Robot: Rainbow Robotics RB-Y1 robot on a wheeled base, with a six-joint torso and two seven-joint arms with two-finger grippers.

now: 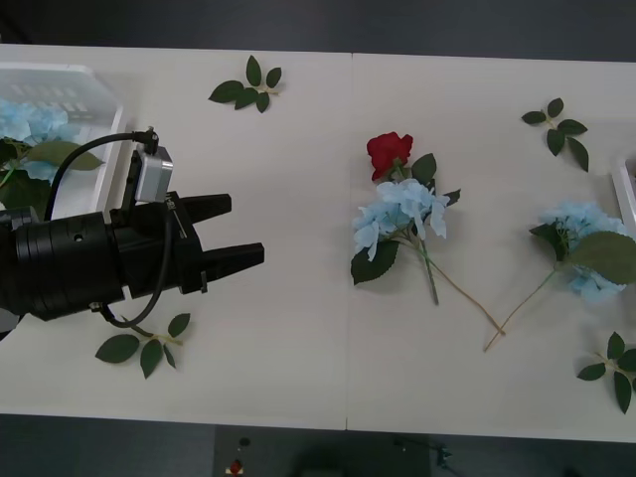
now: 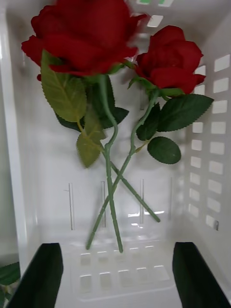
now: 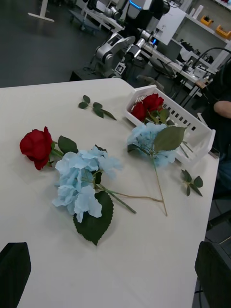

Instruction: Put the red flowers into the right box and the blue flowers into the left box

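A red flower [image 1: 389, 152] lies mid-table, its stem under a blue flower [image 1: 402, 219]. Both also appear in the left wrist view, the red flower [image 3: 36, 147] touching the blue flower [image 3: 79, 185]. A second blue flower [image 1: 586, 243] lies near the right box [image 1: 626, 189]. My left gripper [image 1: 243, 231] hovers open and empty over bare table, left of this pair. The left box [image 1: 111, 124] at the back left holds blue flowers [image 1: 30, 124]. My right gripper [image 2: 115, 274] is open and empty above the right box [image 2: 211, 144], where three red flowers [image 2: 166, 60] lie crossed.
Loose leaf sprigs lie at the back [image 1: 248, 87], the back right [image 1: 556, 127], the front left [image 1: 144, 348] and the front right [image 1: 616, 368]. The table's front edge runs below the left arm.
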